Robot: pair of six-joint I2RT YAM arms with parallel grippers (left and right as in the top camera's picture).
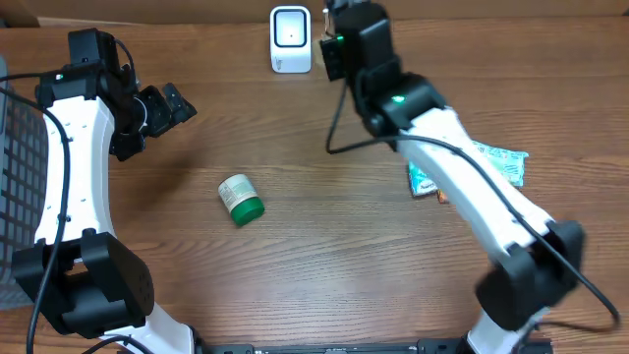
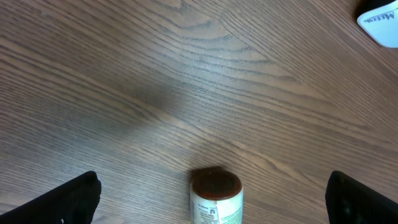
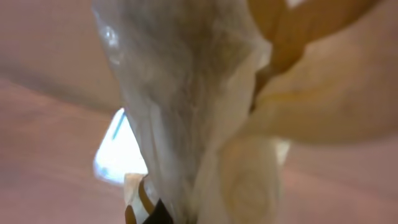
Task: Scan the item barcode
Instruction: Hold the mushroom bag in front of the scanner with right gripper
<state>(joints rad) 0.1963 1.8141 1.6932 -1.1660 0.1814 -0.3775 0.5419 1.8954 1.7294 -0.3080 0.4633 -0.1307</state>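
Right now R claw [image 1: 330,49] clamps pkt [image 3: 180,93], close beside scanner [image 1: 291,39].

- Below my arms, the brown wooden table [image 1: 324,265] is matt, finely grained.
- At my right wrist, the crinkled translucent plastic packet [image 3: 180,112] looks glossy.
- The small white green-capped bottle [image 1: 240,200] is smooth plastic.

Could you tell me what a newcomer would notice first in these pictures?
The crinkled clear packet gripped in the right hand fills that wrist's view, with the white scanner close by at the top of the overhead view. Mid-scene, a small green-lidded jar lies on its side, the open left hand apart from it.
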